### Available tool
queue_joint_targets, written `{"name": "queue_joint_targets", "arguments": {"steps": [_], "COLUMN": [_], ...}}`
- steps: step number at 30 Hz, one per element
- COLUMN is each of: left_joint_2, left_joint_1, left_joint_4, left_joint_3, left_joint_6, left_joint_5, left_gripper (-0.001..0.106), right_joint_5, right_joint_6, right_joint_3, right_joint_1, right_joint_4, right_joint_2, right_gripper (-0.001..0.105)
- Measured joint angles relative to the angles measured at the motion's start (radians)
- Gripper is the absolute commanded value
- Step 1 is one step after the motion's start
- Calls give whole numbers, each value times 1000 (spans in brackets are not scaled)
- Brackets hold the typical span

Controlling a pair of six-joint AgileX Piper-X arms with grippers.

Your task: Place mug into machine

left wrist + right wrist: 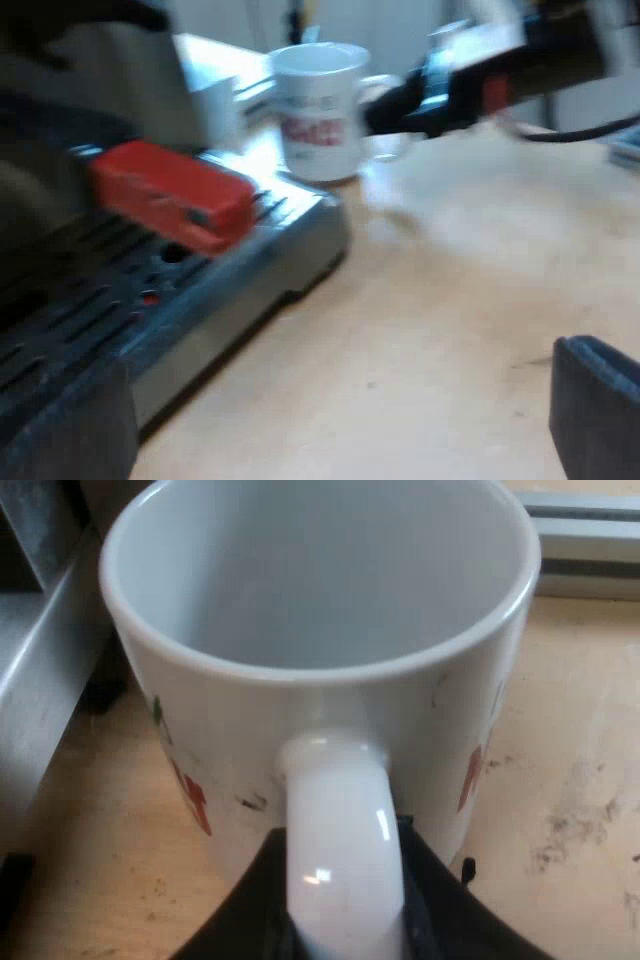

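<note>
My right hand (345, 920) is closed on the handle (340, 840) of the mug (250, 730), one black finger (245, 915) on each side of the white loop. Taking the mug's rim as a dial with the handle at six o'clock, the handle points straight back at my wrist. The steel side of the espresso machine (40, 680) stands just beside the mug at about nine to ten o'clock. The mug is white with red and green print on its wall, and its mouth faces up at my wrist. The pale wooden worktop (570, 800) shows under and around it, from three o'clock round to five. I cannot tell whether the mug's base touches the worktop or hangs just above it.

My left hand (330, 390) is wide and holds nothing, its two dark fingers (600, 400) well apart, low over the worktop beside the machine's slotted drip tray (150, 300). With twelve o'clock straight ahead of this hand, the red end (170, 195) of the holder's handle juts out over the tray at about ten o'clock. The mug stands upright at about twelve, at the tray's far corner. My right arm reaches in to it from about one o'clock. The mug is beside the tray, not on it.
</note>
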Motion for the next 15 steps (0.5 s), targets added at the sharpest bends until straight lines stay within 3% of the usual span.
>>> {"name": "queue_joint_targets", "arguments": {"steps": [7, 9, 14, 15], "left_joint_2": [0, 0, 1, 1], "left_joint_1": [0, 0, 0, 0], "left_joint_4": [0, 0, -5, -12], "left_joint_3": [0, 0, 12, 20], "left_joint_6": [0, 0, 0, 0], "left_joint_5": [-78, -126, -205, -209], "left_gripper": [85, 85, 85, 85], "right_joint_5": [-2, -2, -2, 1], "right_joint_6": [-42, -46, -46, -47], "right_joint_3": [16, 16, 16, 15], "right_joint_1": [41, 65, 111, 161], "right_joint_4": [289, 389, 536, 656], "right_joint_2": [-346, -472, -625, -727], "right_gripper": [0, 0, 0, 0]}}
